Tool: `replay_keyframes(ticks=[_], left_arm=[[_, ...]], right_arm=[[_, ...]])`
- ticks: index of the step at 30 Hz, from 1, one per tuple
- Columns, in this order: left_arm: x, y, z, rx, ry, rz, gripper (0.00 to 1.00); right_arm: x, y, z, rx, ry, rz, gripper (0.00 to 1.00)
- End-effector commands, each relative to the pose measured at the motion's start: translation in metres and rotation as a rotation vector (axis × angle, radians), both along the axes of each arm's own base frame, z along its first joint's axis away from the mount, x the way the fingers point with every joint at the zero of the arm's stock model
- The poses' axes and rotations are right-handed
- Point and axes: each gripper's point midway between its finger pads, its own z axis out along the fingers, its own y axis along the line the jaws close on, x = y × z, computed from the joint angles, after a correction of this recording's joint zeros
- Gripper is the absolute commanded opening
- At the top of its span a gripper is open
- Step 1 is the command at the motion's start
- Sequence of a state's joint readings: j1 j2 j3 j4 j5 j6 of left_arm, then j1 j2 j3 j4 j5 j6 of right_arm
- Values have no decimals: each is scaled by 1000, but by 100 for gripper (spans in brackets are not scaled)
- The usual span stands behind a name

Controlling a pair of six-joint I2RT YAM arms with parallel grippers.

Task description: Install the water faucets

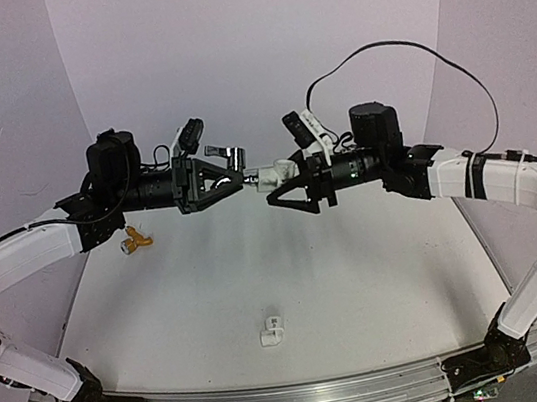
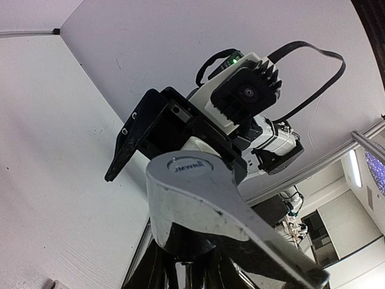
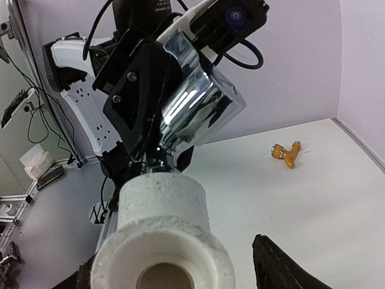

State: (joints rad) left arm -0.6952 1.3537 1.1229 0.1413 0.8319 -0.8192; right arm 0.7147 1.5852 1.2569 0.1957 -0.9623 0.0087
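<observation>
White table, pale walls, and both arms meeting in mid-air high above and beyond the spare fitting that lies on the table.

The step in hand looks like joining the silver tap to the fitting. The left gripper is clamped shut on the tap's body, up and just left of straight beyond the spare fitting. The fitting sits on the tap's end, and the right gripper straddles it from the right. In the right wrist view a sliver of table shows between the fitting and the right-hand finger, so those jaws stand apart, not pinching.

The tap's stem runs roughly level, left to right in the top view, its threaded end pointing at the right gripper and into the fitting. Its lever rises up and away from the stem. The fitting's open bore faces the right wrist camera, about at a right angle to the stem.

Next, I judge, the right jaws must close squarely on the fitting, then turn it about the stem's axis while the left holds firm. Any tilt risks crossing the threads.

The brass tap lies on its side, beyond and well left of the spare fitting, not yet installed.
</observation>
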Motion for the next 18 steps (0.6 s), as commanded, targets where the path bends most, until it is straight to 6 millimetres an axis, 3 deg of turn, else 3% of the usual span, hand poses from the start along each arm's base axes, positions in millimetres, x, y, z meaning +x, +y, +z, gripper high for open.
replay_keyframes(ticks=[1,9,18], left_arm=[[-7,-1,27,-78,-114,-32,0],[-7,-1,24,-75,-122,-41,0],[-9,-2,20,-72,-161,-56,0]], right_arm=[[-2,7,39,92,25,33,72],[-4,11,37,91,71,74,54],[-11,11,39,98,99,113,25]])
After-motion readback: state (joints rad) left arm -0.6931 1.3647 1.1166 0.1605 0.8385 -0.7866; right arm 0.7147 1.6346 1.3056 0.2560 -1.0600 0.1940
